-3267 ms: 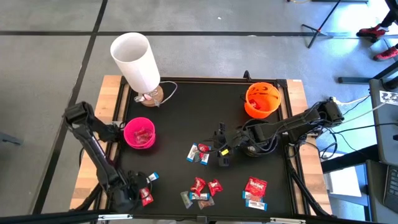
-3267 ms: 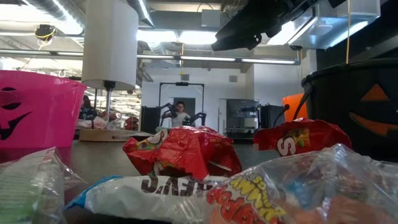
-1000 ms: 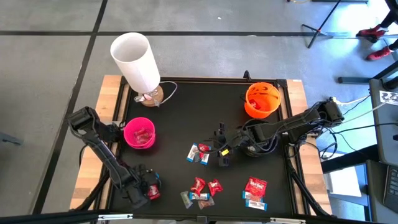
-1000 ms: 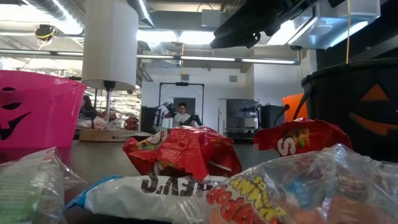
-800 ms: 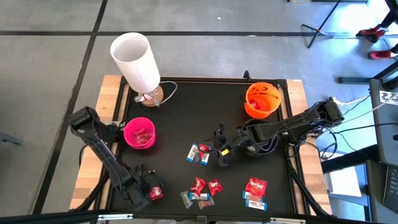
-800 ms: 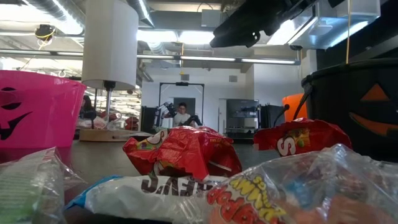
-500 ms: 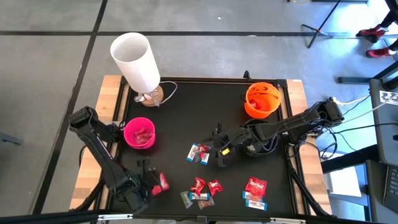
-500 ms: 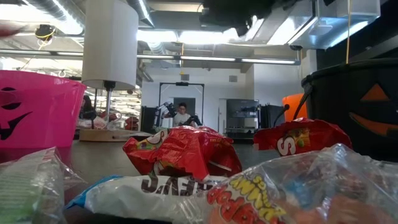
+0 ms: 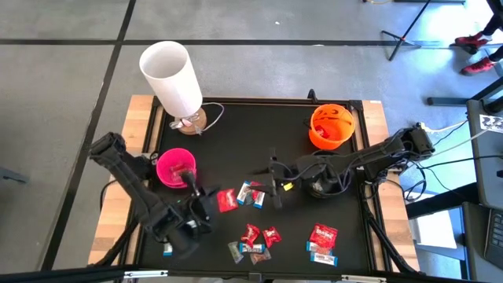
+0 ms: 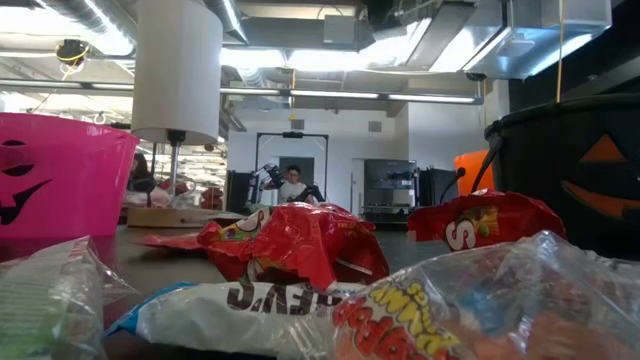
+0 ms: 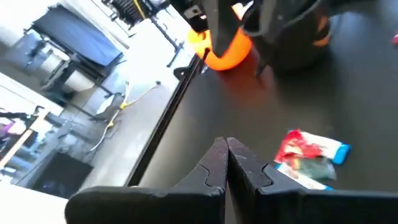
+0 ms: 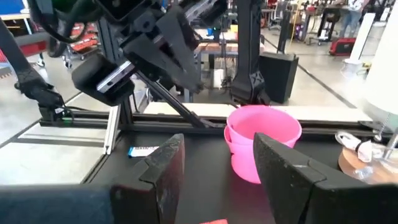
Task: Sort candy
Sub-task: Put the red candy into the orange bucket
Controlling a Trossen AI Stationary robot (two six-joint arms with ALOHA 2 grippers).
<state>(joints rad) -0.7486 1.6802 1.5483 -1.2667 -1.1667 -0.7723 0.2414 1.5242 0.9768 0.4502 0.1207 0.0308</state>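
Observation:
Wrapped candy lies on the black table (image 9: 236,141): a pair (image 9: 251,193) mid-table, a cluster (image 9: 255,240) near the front edge and two more (image 9: 322,242) at the front right. One red candy (image 9: 227,200) shows just beyond my left gripper (image 9: 209,206). In the low view this red candy (image 10: 168,240) sits at table height. My left gripper (image 11: 226,146) is raised, slanting down, and shut with nothing between its tips. My right gripper (image 9: 275,185) hovers level over mid-table, and its fingers (image 12: 217,180) stand open with nothing between them.
A pink bowl (image 9: 177,168) holding red candy stands at the left, an orange bowl (image 9: 332,126) at the far right, a black bowl (image 9: 322,183) under my right arm. A white lamp (image 9: 171,75) stands at the far left. One blue-and-white candy (image 9: 167,250) lies near the front left edge.
My left gripper has risen from the table's front left and swung toward mid-table, tipping from pointing down to nearly level. The red candy has travelled with it to beside the middle pair. My right gripper has tipped up to level and risen a little.

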